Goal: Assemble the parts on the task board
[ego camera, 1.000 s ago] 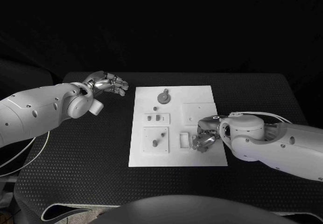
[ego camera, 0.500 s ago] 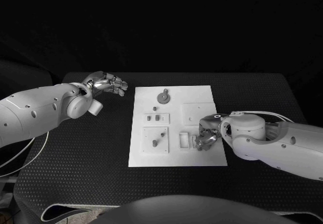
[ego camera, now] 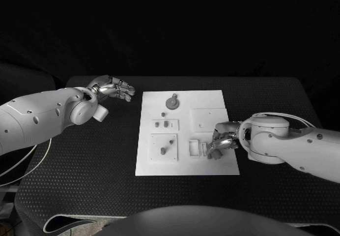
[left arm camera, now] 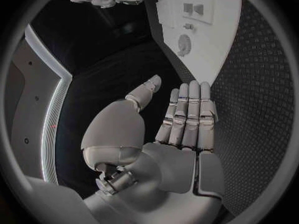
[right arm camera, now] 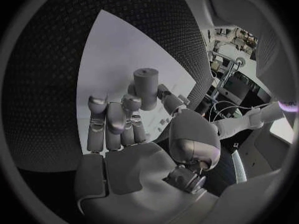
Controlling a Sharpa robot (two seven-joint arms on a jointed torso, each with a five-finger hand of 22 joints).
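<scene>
The black table [ego camera: 85, 167] carries the white task board [ego camera: 185, 167] at its middle. The right arm has shifted only slightly since a second ago, and its right hand [ego camera: 221, 141] now sits over the board's right edge, pinching a grey cylindrical part [right arm camera: 146, 87] between thumb and fingers. The left hand [ego camera: 113, 88] stays raised off the board's far left corner, fingers straight, close together, holding nothing.

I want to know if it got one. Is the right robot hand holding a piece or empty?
Holding one. The right robot hand pinches a grey peg between its fingers, above the task board.
</scene>
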